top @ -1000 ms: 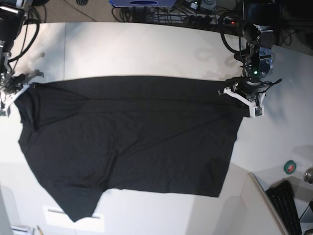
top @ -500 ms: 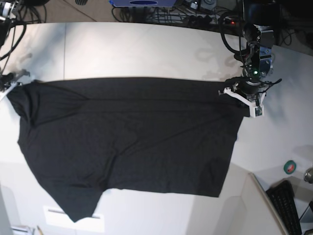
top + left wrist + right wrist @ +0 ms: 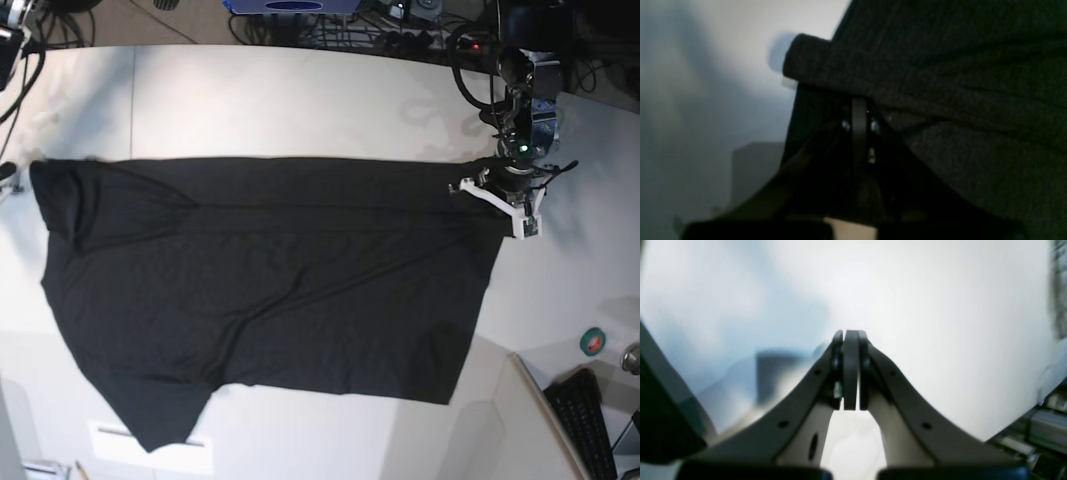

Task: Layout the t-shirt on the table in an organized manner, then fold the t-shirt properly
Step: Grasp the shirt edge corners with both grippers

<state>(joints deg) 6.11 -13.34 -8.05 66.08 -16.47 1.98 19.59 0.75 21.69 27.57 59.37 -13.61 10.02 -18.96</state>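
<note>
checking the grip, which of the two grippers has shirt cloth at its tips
The left gripper: its shut tips pinch the t-shirt corner. The right gripper shows only bare table.

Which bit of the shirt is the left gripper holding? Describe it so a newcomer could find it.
Start at the white table, covered mostly by the black t-shirt. Follow its straight far edge to the base view's right end, where the left gripper is shut on that corner. It is the only corner under an arm.

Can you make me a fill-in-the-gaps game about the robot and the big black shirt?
1. The t-shirt is the colour ____.
2. It lies spread on the ____ table.
3. The left gripper is shut on the ____.
4. The right gripper is shut and holds ____.

Missing words: black; white; t-shirt; nothing
</note>
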